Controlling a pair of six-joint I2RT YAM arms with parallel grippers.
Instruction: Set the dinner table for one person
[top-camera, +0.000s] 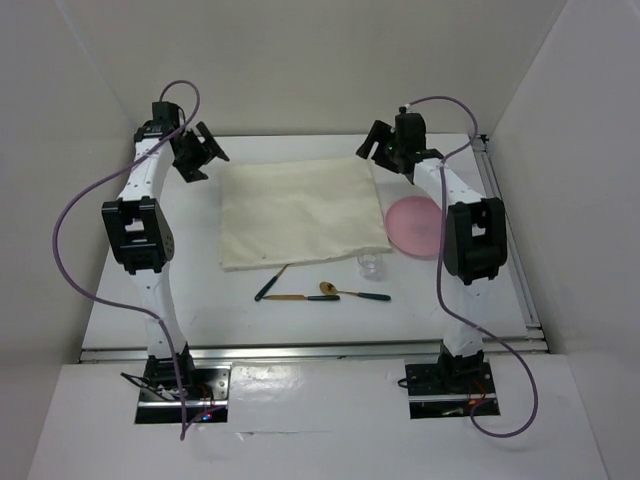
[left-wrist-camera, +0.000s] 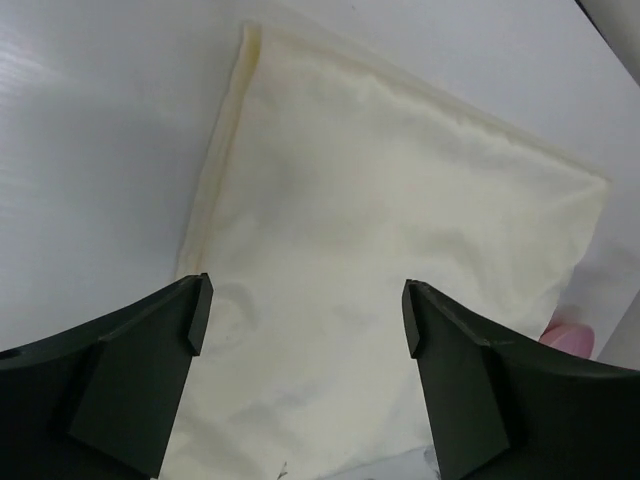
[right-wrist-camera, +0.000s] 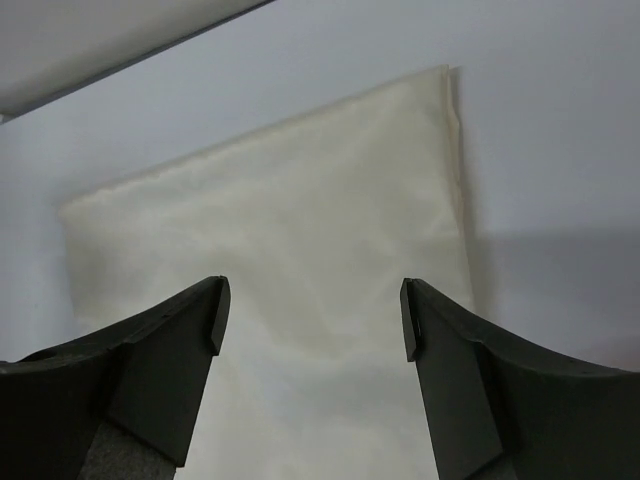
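A cream cloth (top-camera: 300, 212) lies flat in the middle of the white dinner table (top-camera: 200, 310). It also shows in the left wrist view (left-wrist-camera: 390, 250) and the right wrist view (right-wrist-camera: 300, 220). A pink plate (top-camera: 413, 226) sits just right of the cloth, with a small clear glass (top-camera: 371, 266) in front of it. Three utensils with dark handles (top-camera: 320, 293) lie in front of the cloth. My left gripper (top-camera: 203, 152) is open and empty, raised by the cloth's far left corner. My right gripper (top-camera: 380, 147) is open and empty, raised by the far right corner.
Metal rails run along the table's near edge (top-camera: 310, 350) and right edge (top-camera: 510, 240). White walls enclose the table at the back and both sides. Purple cables loop from both arms.
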